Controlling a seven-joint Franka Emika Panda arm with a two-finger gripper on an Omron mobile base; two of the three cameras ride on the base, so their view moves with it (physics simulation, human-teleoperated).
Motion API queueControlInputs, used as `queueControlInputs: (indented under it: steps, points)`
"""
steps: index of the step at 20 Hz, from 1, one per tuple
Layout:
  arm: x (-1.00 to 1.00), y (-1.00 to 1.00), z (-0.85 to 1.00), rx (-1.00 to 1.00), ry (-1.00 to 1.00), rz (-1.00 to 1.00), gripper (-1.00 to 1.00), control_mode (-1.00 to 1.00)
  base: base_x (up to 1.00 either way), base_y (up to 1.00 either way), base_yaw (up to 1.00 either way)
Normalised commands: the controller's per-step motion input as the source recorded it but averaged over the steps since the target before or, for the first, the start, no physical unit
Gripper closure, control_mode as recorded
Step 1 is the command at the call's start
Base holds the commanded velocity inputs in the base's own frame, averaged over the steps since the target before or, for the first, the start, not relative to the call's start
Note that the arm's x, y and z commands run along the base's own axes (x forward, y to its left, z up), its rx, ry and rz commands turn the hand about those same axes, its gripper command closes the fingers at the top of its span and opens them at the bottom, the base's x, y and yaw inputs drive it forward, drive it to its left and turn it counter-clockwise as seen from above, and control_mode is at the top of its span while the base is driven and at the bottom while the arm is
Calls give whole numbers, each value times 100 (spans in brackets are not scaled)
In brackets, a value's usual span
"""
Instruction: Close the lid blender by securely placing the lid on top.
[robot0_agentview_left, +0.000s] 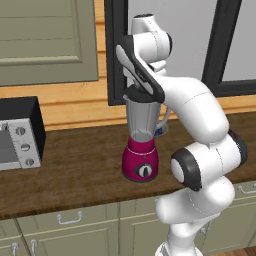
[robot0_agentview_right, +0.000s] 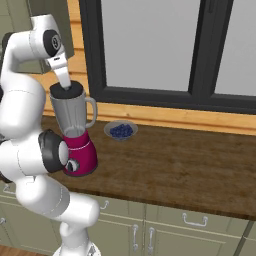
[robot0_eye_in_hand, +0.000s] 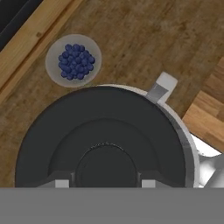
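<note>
Right base view, gripper (robot0_agentview_right: 65, 87) at the upper left over the black lid (robot0_agentview_right: 70, 91), lid on the blender (robot0_agentview_right: 76, 134) jar rim, jaws apart beside its centre knob, blueberry bowl (robot0_agentview_right: 120, 130) nearby on the counter (robot0_agentview_right: 190, 160).

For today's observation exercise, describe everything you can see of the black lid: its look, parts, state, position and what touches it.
The lid is a round, flat, matte black disc with a raised ring and a central knob. It sits level on top of the clear jar of the blender, roughly covering its rim, whose pale edge shows along one side. The gripper is directly above it with its fingertips beside the knob; whether they grip it cannot be told.
</note>
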Motion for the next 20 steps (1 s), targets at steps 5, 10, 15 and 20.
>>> queueControlInputs:
  steps: [5, 10, 15, 20]
  points:
    - [0, 0, -8, 0, 8, 0, 100, -100, 0, 0, 0]
    - [0, 5, 0, -1, 1, 0, 100, -100, 0, 0, 0]
    - [-9, 6, 0, -2, 0, 4, 100, -100, 0, 0, 0]
    - [-31, 0, 0, -3, 0, 11, 100, -100, 0, 0, 0]
